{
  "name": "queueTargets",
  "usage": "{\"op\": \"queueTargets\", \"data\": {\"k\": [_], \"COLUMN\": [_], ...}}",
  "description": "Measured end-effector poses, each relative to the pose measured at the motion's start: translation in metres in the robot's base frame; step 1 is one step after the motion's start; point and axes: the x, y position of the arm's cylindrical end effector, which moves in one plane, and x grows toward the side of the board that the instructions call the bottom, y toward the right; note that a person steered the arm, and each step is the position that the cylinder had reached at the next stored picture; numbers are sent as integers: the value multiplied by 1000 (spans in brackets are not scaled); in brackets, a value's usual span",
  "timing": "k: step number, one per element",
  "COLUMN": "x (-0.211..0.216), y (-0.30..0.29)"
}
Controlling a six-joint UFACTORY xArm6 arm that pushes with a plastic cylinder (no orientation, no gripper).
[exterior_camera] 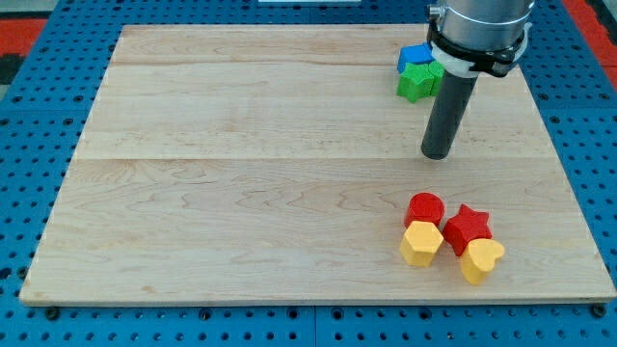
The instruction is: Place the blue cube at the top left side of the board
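The blue cube (415,56) sits near the view's top right of the wooden board (241,173), partly hidden by the arm. A green star-shaped block (419,82) touches it just below. My tip (437,154) rests on the board below the green block, a short way apart from it and to its lower right. The rod rises up to the arm's grey wrist at the view's top.
A cluster sits at the view's bottom right: a red cylinder (424,207), a red star (468,226), a yellow hexagonal block (420,243) and a yellow heart-shaped block (480,260). A blue pegboard (29,145) surrounds the board.
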Motion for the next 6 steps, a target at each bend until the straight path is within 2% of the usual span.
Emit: {"op": "queueTargets", "data": {"k": [6], "x": [-3], "y": [14]}}
